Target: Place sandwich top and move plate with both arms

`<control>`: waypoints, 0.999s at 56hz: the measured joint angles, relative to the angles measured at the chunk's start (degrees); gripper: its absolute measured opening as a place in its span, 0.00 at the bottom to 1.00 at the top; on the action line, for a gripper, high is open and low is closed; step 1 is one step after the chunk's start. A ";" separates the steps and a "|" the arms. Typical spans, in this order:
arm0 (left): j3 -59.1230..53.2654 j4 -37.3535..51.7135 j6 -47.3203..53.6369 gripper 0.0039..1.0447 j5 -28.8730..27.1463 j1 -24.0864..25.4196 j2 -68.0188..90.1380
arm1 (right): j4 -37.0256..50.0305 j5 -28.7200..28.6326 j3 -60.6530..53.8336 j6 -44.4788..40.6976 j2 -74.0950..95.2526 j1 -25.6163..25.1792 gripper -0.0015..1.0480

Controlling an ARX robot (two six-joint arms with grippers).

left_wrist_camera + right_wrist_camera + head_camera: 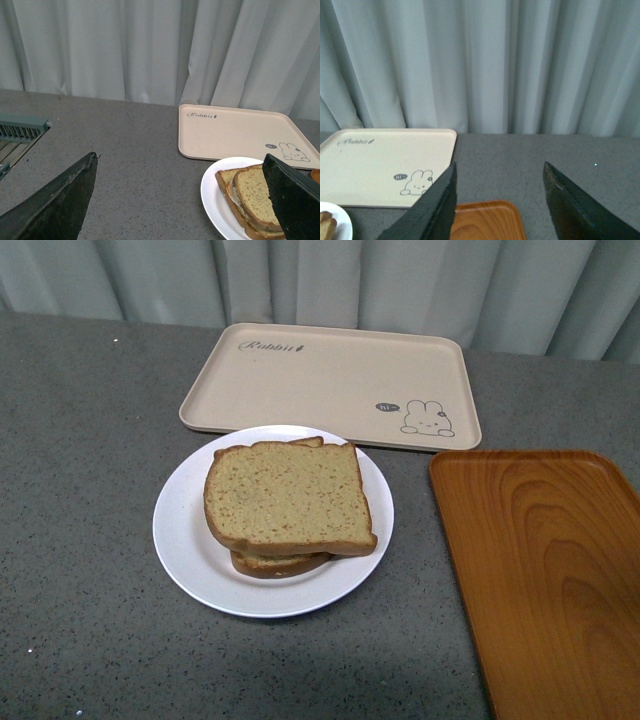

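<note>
The sandwich top, a tan speckled bread slice with a brown crust, lies on a lower slice on the round white plate in the middle of the grey table. Neither arm shows in the front view. In the left wrist view my left gripper is open and empty over bare table, the plate and sandwich top beside one finger. In the right wrist view my right gripper is open and empty above the table, with a sliver of the plate at the corner.
A beige rabbit tray lies behind the plate, also in both wrist views. An orange wooden tray sits at the right, its corner under the right gripper. A grey-green rack stands at the left. Curtains close the back.
</note>
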 joint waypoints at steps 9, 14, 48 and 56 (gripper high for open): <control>0.00 0.00 0.00 0.94 0.00 0.00 0.00 | -5.14 -0.07 -2.71 -0.52 -6.03 0.00 0.16; 0.00 0.00 0.00 0.94 0.00 0.00 0.00 | -7.91 -0.07 -3.50 -0.59 -9.99 0.00 0.03; 0.00 0.00 0.00 0.94 0.00 0.00 0.00 | -30.05 -0.17 -5.70 -0.74 -35.41 0.00 0.01; 0.00 0.00 0.00 0.94 0.00 0.00 0.00 | -34.18 -0.17 -5.73 -0.74 -39.89 0.00 0.01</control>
